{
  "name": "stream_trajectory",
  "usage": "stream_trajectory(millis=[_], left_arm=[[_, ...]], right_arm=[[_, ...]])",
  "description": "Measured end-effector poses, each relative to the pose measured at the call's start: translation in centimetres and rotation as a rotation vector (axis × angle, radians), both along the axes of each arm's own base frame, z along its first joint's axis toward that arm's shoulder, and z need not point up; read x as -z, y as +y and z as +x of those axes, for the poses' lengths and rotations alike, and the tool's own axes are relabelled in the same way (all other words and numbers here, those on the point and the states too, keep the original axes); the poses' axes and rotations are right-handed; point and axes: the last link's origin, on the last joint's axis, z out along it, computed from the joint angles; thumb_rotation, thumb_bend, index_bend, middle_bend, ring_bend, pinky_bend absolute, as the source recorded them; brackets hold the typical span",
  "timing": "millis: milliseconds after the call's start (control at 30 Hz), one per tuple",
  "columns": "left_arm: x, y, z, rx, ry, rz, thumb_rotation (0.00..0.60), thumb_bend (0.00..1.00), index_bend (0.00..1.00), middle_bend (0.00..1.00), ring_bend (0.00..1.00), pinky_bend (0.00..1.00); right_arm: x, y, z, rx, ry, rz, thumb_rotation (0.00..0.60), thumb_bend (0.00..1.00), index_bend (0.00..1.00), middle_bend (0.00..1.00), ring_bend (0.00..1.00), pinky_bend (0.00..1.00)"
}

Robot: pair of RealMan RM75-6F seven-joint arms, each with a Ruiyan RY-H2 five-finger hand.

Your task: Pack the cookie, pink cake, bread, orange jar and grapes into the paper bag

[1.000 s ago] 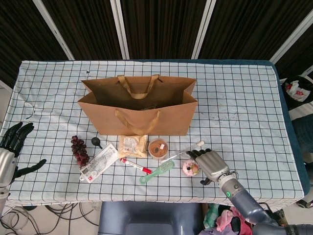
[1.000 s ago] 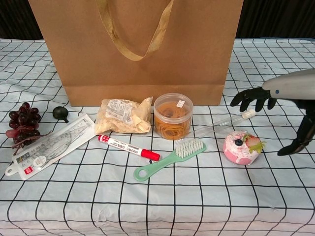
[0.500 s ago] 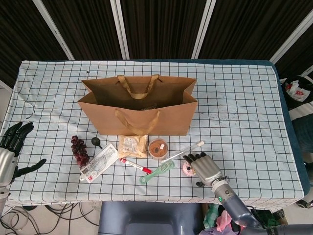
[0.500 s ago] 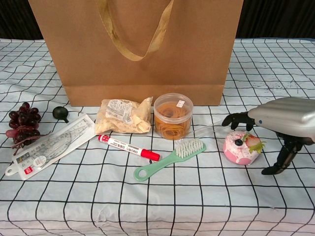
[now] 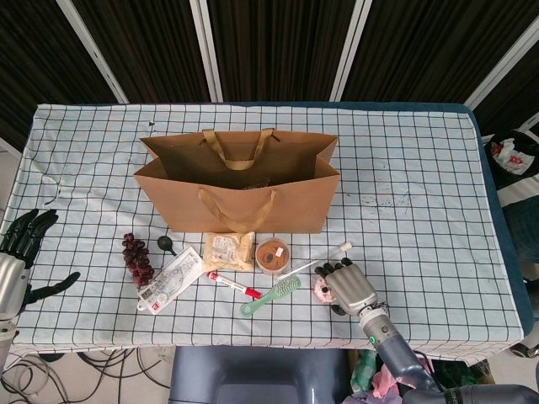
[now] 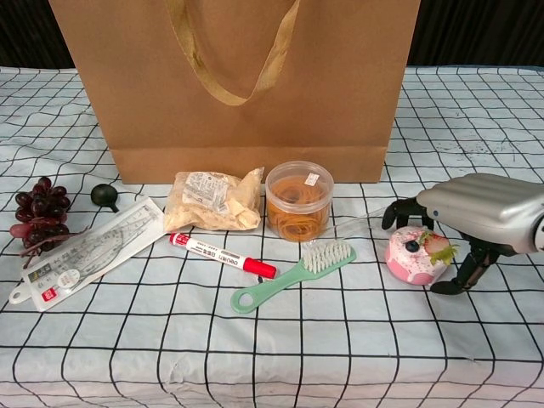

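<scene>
Sitting on the checked cloth at the near right of the table (image 5: 421, 168), the pink cake (image 6: 414, 257) now has the right hand (image 6: 476, 212) arched directly over it, fingers (image 6: 399, 210) curled down on the cake's far side and the thumb reaching down on its right. Half a second ago the hand stood a little further right and its thumb was well clear of the cake; it has since drawn in closer, though whether any finger actually touches the cake I cannot tell, and the cake itself has not moved. Just left of it lie the green brush (image 6: 295, 275) and a clear tube (image 5: 316, 263); then the orange jar (image 6: 298, 201), the bread (image 6: 213, 201) in its wrapper and a red marker (image 6: 223, 256). Further left are a packaged ruler (image 6: 81, 248), a small dark ball (image 6: 104, 195) and the grapes (image 6: 34, 207). Behind them all stands the paper bag (image 5: 240, 189), upright and open-mouthed. At the far left edge of the head view the left hand (image 5: 21, 257) hangs off the table, fingers spread and holding nothing, unchanged.
</scene>
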Motion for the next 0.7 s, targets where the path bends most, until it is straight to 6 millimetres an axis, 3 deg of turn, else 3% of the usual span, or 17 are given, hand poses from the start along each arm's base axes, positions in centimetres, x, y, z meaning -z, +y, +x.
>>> stream_trajectory(millis=[200, 467, 700], left_arm=[[0.0, 0.0, 0.0, -0.001, -0.003, 0.003, 0.6, 0.12, 0.09, 0.08, 0.0, 0.08], [-0.1, 0.1, 0.0, -0.003, -0.008, 0.005, 0.6, 0.12, 0.09, 0.08, 0.0, 0.08], [0.0, 0.0, 0.1, -0.005, -0.012, 0.002, 0.6, 0.12, 0.09, 0.08, 0.0, 0.08]], right_arm=[[0.4, 0.0, 0.3, -0.007, -0.027, -0.004, 0.6, 0.33, 0.32, 0.35, 0.41, 0.25], [0.2, -0.1, 0.8, -0.023, -0.073, -0.026, 0.6, 0.36, 0.34, 0.37, 0.42, 0.26], [-2.9, -1.2, 1.6, -0.005, -0.186, -0.147, 0.6, 0.36, 0.35, 0.37, 0.42, 0.26]])
